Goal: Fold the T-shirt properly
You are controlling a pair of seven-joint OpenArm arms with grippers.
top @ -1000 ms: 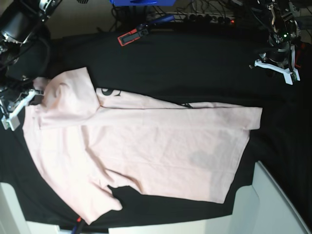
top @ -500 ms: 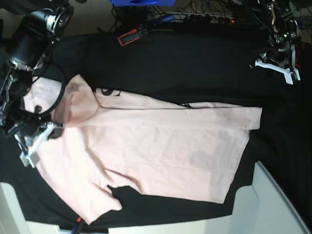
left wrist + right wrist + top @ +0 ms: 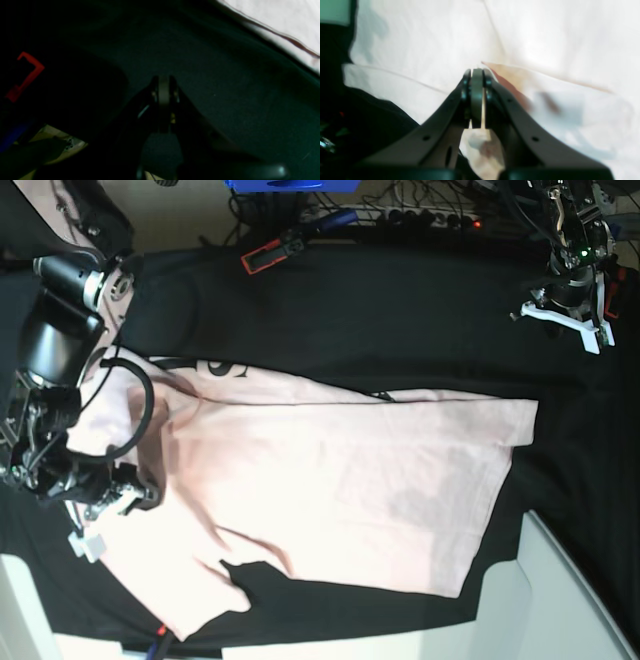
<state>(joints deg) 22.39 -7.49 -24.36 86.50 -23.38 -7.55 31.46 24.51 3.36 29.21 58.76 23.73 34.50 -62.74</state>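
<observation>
Lying spread across the black cloth (image 3: 400,310) on the bench, the T-shirt (image 3: 340,490), pale pink, plain side mostly up, with a strip of black lettering (image 3: 215,367) showing along its far edge. Hovering low over the shirt's left end in the base view, the right fingers (image 3: 477,75), pressed together; seeming to pinch a raised fold of pink fabric at the tips in the wrist view, though blur is making that hard to confirm. Resting well apart from the shirt at the far right corner in the base view, the left fingers (image 3: 163,86), pressed together on nothing, hanging over bare cloth with only a pale edge of the shirt in the corner of its wrist view. Lying near the cloth's far edge, a red-framed tool (image 3: 265,255).
</observation>
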